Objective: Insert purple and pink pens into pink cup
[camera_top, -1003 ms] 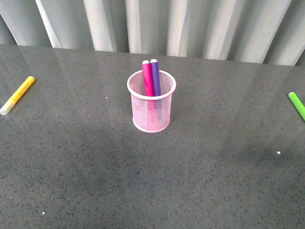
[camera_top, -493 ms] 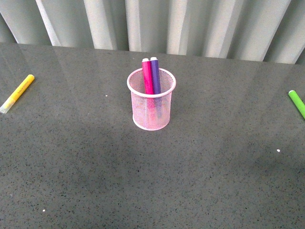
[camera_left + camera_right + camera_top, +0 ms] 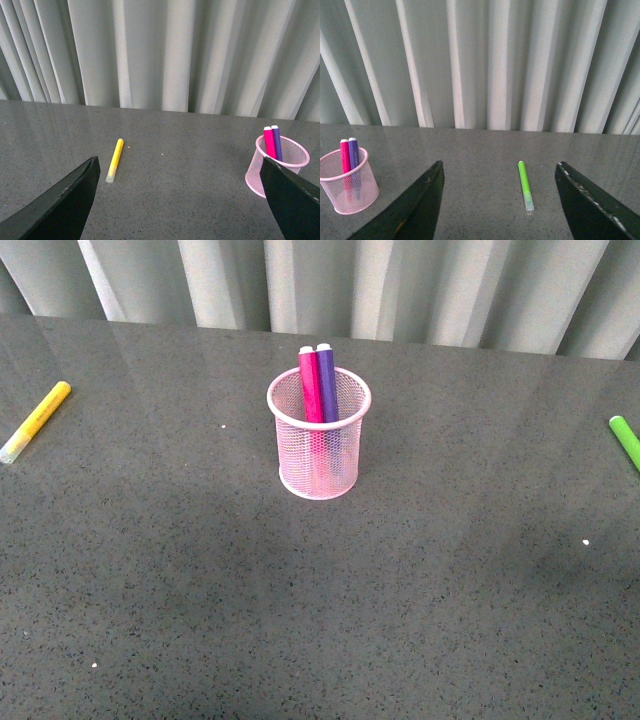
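Pink cup [image 3: 318, 448] stands upright on the grey worktop [image 3: 300, 620], with the pink pen [image 3: 311, 386] and purple pen [image 3: 327, 384] standing side by side inside it, touching, tops above the rim. Seen from the left tool [image 3: 182, 200], whose fingers are spread wide with nothing between them, the cup sits beside one finger and a yellow marker [image 3: 114, 160] lies near the other. The right tool [image 3: 497, 205], also spread and empty, frames a green marker [image 3: 525, 186] lying between its fingers.
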Controlling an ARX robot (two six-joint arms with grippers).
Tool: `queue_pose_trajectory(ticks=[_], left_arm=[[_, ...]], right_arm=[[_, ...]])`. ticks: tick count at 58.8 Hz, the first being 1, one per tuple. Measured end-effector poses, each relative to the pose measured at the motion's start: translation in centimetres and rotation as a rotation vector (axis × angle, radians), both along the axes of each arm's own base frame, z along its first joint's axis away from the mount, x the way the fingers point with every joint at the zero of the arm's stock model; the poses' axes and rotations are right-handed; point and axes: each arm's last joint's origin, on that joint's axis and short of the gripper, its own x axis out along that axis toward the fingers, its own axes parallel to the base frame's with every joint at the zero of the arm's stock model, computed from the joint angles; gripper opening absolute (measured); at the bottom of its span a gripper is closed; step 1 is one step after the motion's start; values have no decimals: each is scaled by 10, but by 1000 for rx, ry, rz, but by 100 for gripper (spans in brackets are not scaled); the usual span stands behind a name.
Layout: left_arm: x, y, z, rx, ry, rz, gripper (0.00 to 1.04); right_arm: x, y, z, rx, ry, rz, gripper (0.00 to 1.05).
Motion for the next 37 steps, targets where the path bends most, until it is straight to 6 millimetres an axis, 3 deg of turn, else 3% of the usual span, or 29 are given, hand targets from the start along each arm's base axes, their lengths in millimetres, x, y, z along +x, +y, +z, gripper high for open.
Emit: queue_pose_trajectory(ticks=[5, 37], left_arm=[[0, 0, 0, 0, 0, 0, 98], [0, 0, 0, 0, 0, 0, 98]], right_arm=[[0, 0, 0, 1, 0, 0, 100], [0, 0, 0, 0, 0, 0, 98]])
